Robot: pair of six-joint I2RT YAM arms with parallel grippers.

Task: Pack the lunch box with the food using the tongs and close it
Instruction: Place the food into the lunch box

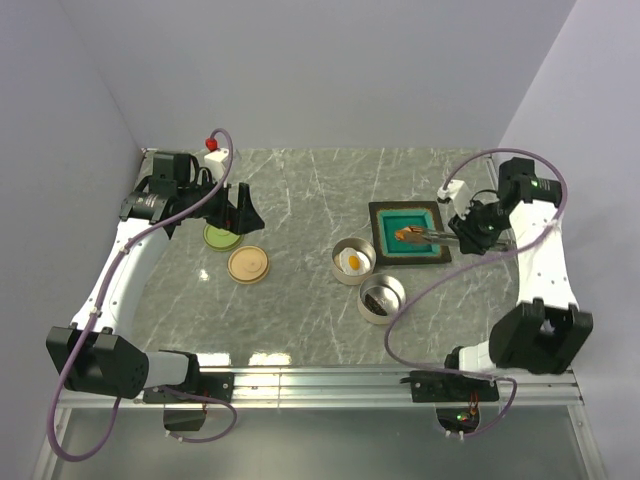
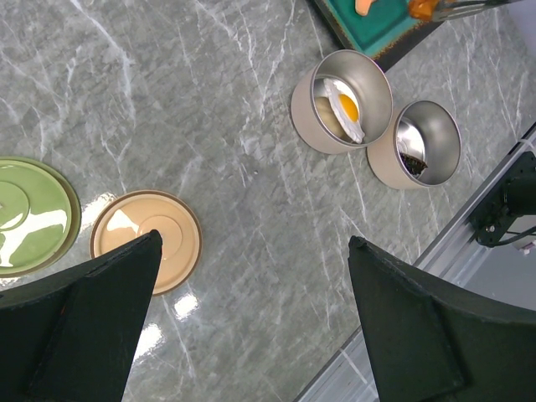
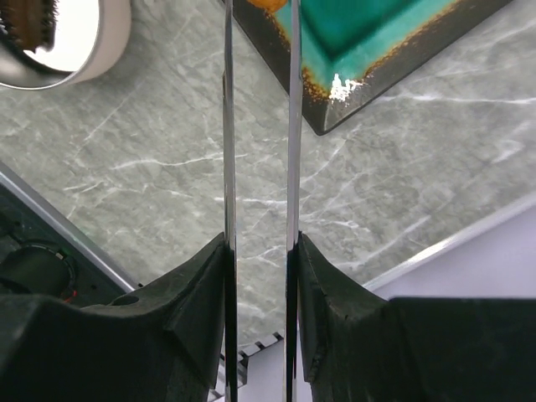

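Observation:
My right gripper point(image 3: 261, 239) is shut on the silver tongs point(image 3: 228, 126), one finger pressing on each arm. The tongs point(image 1: 437, 238) reach left over the teal tray point(image 1: 390, 215), and their tips flank an orange-brown food piece point(image 1: 408, 235); only its edge point(image 3: 268, 3) shows in the right wrist view. The lunch box is two round metal tins. One tin point(image 1: 352, 262) holds a white fried egg point(image 2: 343, 107). The other tin point(image 1: 381, 298) has something dark inside. My left gripper point(image 2: 255, 243) hovers open above the table, near a tan lid point(image 2: 146, 241).
A green lid point(image 1: 220, 238) lies beside the tan lid point(image 1: 248, 265) at the left. A second orange piece point(image 2: 367, 7) shows on the tray point(image 2: 377, 29). The metal rail point(image 1: 320, 378) runs along the near table edge. Grey walls close in the back and sides.

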